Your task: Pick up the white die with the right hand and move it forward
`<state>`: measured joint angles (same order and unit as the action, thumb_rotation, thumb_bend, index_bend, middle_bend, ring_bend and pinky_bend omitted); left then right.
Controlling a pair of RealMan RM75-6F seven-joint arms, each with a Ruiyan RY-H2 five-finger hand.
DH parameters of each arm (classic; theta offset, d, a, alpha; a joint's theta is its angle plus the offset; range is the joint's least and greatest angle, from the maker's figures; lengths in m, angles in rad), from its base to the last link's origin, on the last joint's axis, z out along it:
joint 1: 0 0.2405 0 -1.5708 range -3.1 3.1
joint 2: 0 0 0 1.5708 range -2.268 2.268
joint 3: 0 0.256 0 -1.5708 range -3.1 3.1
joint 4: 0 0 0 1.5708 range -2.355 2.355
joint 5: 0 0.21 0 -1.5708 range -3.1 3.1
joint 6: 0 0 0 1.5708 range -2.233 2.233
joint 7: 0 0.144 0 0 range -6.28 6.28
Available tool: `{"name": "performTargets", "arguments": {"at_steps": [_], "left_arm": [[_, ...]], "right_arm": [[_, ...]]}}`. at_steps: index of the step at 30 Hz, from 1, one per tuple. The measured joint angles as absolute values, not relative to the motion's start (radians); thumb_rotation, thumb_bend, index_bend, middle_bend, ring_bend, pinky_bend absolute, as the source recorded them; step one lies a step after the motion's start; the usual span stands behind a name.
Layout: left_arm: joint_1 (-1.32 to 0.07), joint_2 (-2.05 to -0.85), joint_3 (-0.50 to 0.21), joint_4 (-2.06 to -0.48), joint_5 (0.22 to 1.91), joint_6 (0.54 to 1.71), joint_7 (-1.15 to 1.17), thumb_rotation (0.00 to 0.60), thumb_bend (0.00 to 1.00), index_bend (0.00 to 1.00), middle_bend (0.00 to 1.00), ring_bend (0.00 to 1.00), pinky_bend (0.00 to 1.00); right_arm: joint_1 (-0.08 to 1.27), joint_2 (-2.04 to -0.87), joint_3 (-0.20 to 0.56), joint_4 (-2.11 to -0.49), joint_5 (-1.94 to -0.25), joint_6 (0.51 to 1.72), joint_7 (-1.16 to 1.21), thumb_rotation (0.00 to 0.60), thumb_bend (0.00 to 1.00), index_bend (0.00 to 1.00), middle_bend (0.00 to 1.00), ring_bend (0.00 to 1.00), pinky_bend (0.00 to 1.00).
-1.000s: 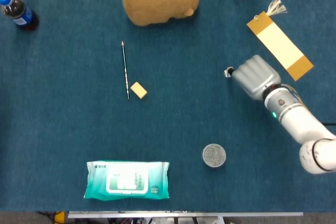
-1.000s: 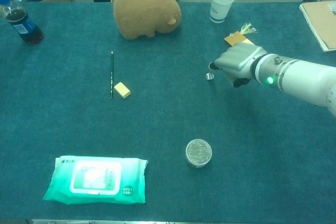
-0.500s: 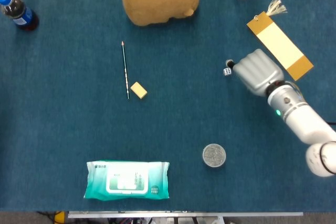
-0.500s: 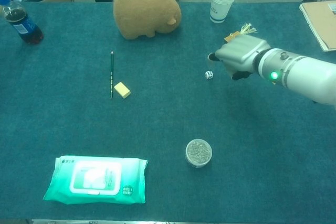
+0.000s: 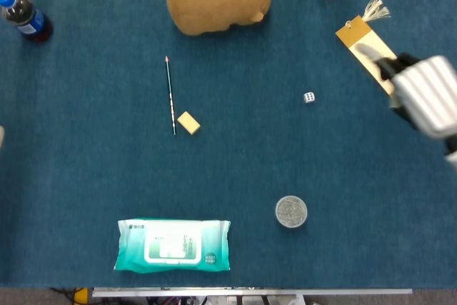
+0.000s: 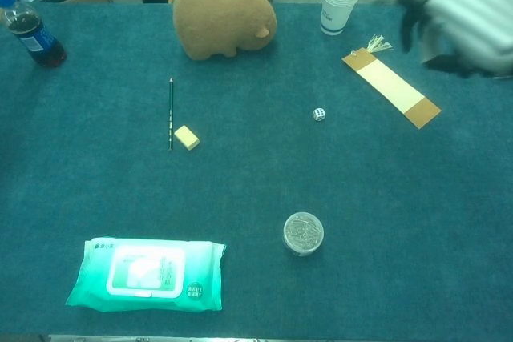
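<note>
Head view shows the right hand (image 5: 424, 95) blurred near the right edge, over the bookmark (image 5: 365, 49), holding nothing; whether its fingers are spread or curled I cannot tell. The white die (image 5: 308, 97) lies alone on the blue table (image 5: 235, 155), well apart from it. A round tin (image 5: 291, 212) sits nearer, lid on. Paper cups (image 6: 341, 1) stand stacked at the far edge.

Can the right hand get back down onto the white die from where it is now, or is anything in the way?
Probably yes. The white die sits alone on open cloth, nothing touching it. The right hand is raised off to its right, partly over the bookmark, with bare table between them.
</note>
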<state>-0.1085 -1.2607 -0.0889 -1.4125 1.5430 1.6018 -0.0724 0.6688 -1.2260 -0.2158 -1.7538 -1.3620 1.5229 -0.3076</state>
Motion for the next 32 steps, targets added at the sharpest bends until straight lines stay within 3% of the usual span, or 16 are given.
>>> {"name": "performTargets", "arguments": {"at_steps": [4, 8, 13, 21, 32], "left_arm": [[-0.113, -1.264, -0.094, -1.445, 1.58, 1.627, -0.038, 0.6, 0.26, 0.34, 0.24, 0.18, 0.38], [-0.124, -1.259, -0.097, -1.473, 1.595, 1.629, -0.009, 0.6, 0.26, 0.33, 0.22, 0.17, 0.35], [-0.142, -1.253, -0.095, -1.483, 1.59, 1.587, 0.004, 0.6, 0.26, 0.32, 0.21, 0.16, 0.33], [-0.193, -1.251, -0.095, -1.462, 1.541, 1.452, 0.0, 0.6, 0.26, 0.32, 0.21, 0.16, 0.33], [-0.244, -1.285, -0.094, -1.429, 1.487, 1.357, 0.008, 0.6, 0.26, 0.32, 0.21, 0.16, 0.33]], "right_arm": [[0.544, -1.213, -0.227, -1.692, -1.487, 1.679, -0.159, 0.6, 1.0, 0.13, 0.32, 0.25, 0.57], [0.421, -1.231, -0.224, -1.595, -1.565, 1.838, -0.063, 0.6, 0.99, 0.17, 0.31, 0.24, 0.51], [0.262, -1.308, -0.198, -1.42, -1.599, 1.989, 0.037, 0.6, 0.84, 0.24, 0.32, 0.24, 0.48], [0.097, -1.442, -0.113, -1.192, -1.536, 2.04, 0.252, 0.6, 0.79, 0.31, 0.34, 0.24, 0.47], [0.061, -1.481, -0.021, -1.121, -1.535, 1.968, 0.358, 0.6, 0.79, 0.31, 0.34, 0.24, 0.47]]}}
